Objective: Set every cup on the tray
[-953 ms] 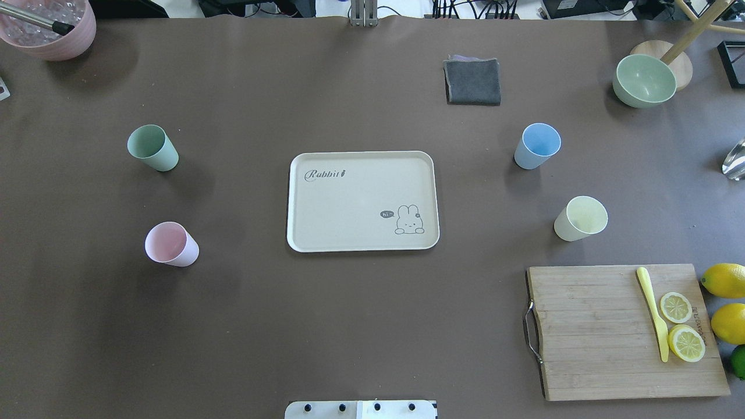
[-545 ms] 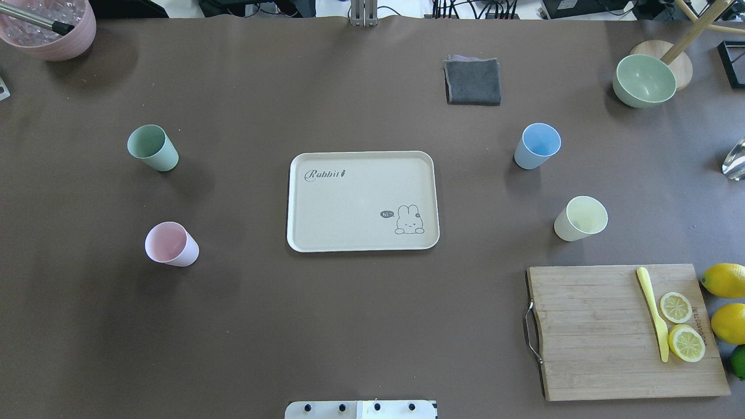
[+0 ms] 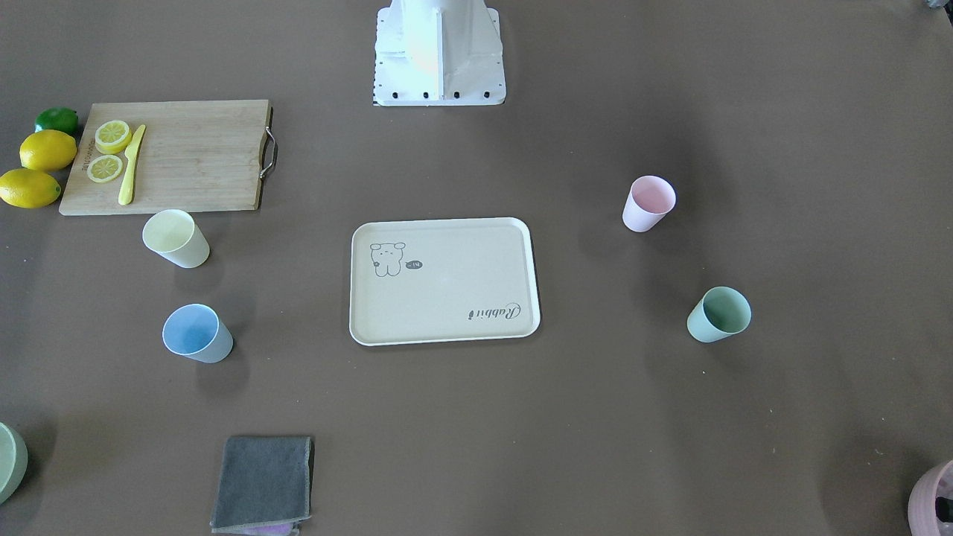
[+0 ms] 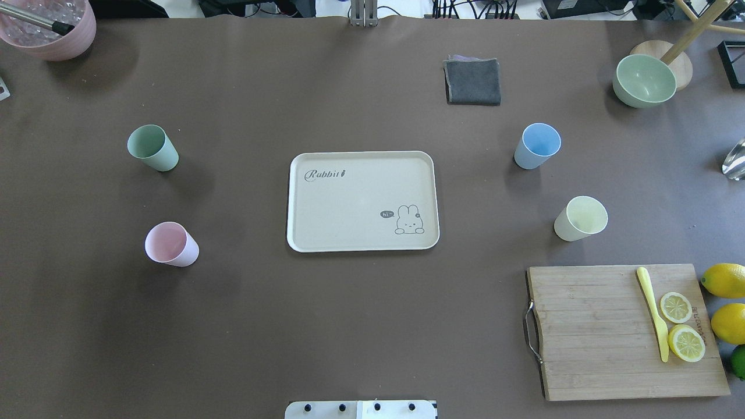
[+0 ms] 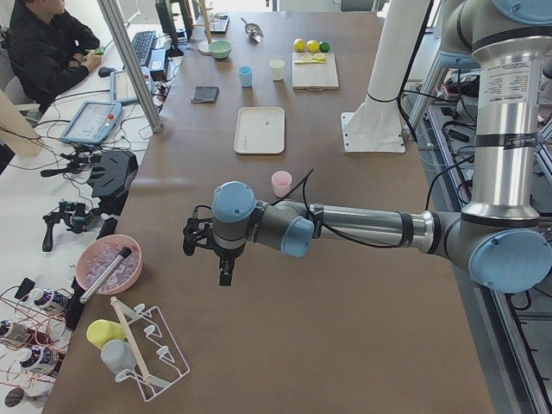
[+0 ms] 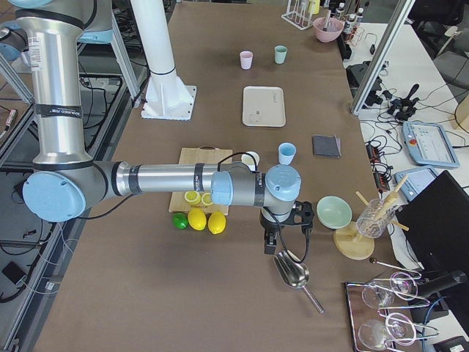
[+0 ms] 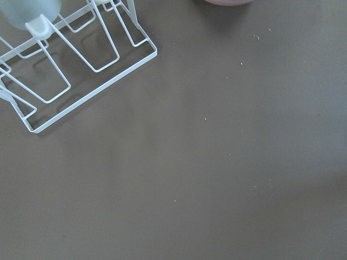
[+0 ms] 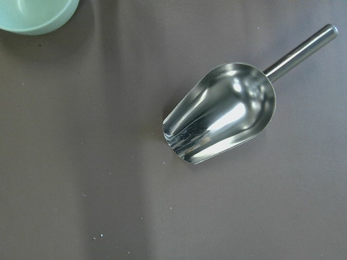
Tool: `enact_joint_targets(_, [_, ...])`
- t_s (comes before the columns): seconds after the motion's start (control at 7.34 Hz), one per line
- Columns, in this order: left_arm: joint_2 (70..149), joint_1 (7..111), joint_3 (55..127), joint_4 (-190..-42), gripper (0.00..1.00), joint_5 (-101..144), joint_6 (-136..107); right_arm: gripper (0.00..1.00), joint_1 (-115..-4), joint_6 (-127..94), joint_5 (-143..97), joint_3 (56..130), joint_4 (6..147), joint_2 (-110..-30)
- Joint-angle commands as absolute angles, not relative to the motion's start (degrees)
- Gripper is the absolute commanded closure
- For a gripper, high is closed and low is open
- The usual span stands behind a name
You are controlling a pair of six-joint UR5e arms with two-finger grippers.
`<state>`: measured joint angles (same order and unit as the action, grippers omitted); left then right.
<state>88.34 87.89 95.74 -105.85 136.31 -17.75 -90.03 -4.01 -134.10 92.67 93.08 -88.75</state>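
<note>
Progress: nil. Tray [image 4: 349,198] lies mid-worktop [image 4: 349,326], and nothing stands on it.

Positions, all upright on the worktop and well apart from the tray:
- mint cup [image 4: 152,148]: left of tray, far side
- pink cup [image 4: 171,244]: left of tray, near side
- blue cup [image 4: 537,145]: right of tray, far side
- yellow cup [image 4: 580,218]: right of tray, nearer, just beyond the board [image 4: 599,331]

Arms: neither is near the cups. Left end effector [image 5: 225,278] hangs over bare worktop at the left end, close to a wire rack [image 7: 70,65]. Right end effector [image 6: 270,246] hangs at the right end above a metal scoop [image 8: 219,114]. Both show only from the side cameras, and their fingers are spread. Neither has a cup, since all four are accounted for on the worktop.

Remaining: all four transfers. My guess is that mint and pink fall to the left arm, and blue and yellow to the right.

Against the overhead shots from half a second and one second back: no change. Tray and cups sit in the same spots, and no arm has entered that view.
</note>
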Motion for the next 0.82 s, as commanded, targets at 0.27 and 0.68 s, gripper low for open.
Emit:
enact_joint_targets(0.27, [91.57, 87.72, 93.89, -108.7, 0.02, 136.5, -17.92, 0.0, -85.89, -4.92, -134.03, 93.17, 87.91, -84.22])
enact_joint_targets(0.68, [94.92, 86.58, 91.4, -109.16, 0.02, 136.5, -18.72, 0.0, -78.34, -17.36, -134.03, 94.13, 86.85, -77.98])
